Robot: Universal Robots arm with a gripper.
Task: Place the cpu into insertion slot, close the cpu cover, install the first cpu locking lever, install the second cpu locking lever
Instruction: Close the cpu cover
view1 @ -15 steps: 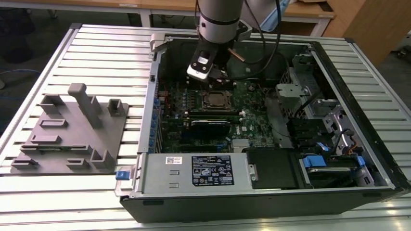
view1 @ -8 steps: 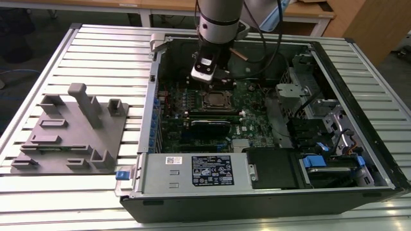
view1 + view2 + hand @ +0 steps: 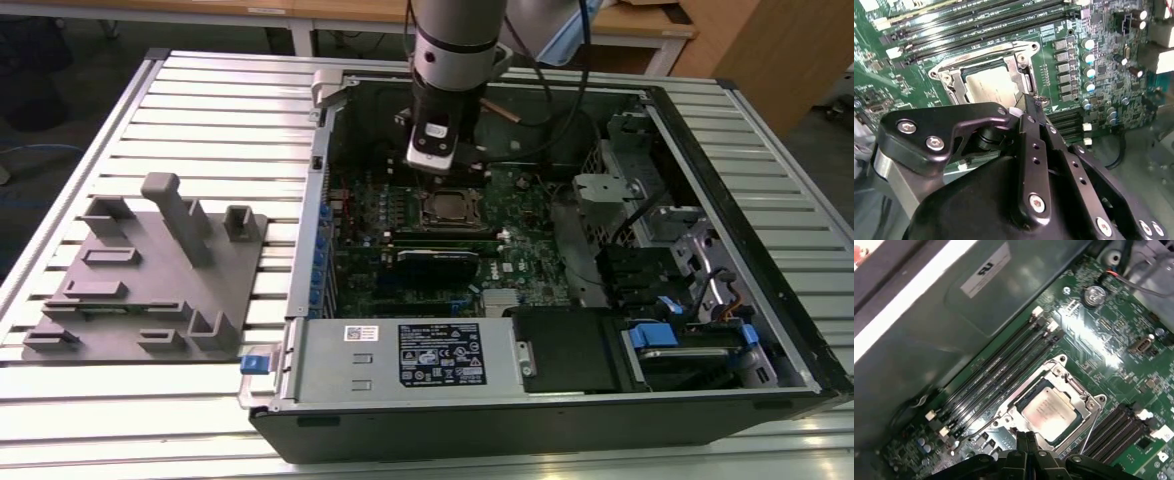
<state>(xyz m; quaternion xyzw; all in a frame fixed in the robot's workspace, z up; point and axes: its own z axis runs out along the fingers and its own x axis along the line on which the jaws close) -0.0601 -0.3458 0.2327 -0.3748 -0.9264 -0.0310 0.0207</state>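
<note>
The gripper hung with its fingers drawn together and nothing between them, its tip just beside one edge of the insertion slot on the green motherboard, as I watched in both wrist views. The cpu lay flat in the slot, silvery top up, with the cpu cover folded down around it. A thin wire lever ran along one side of the cover, apparently standing a little off it; I could not tell whether it was hooked. In the exterior view the arm reached straight down into the open computer case on the slatted table.
</note>
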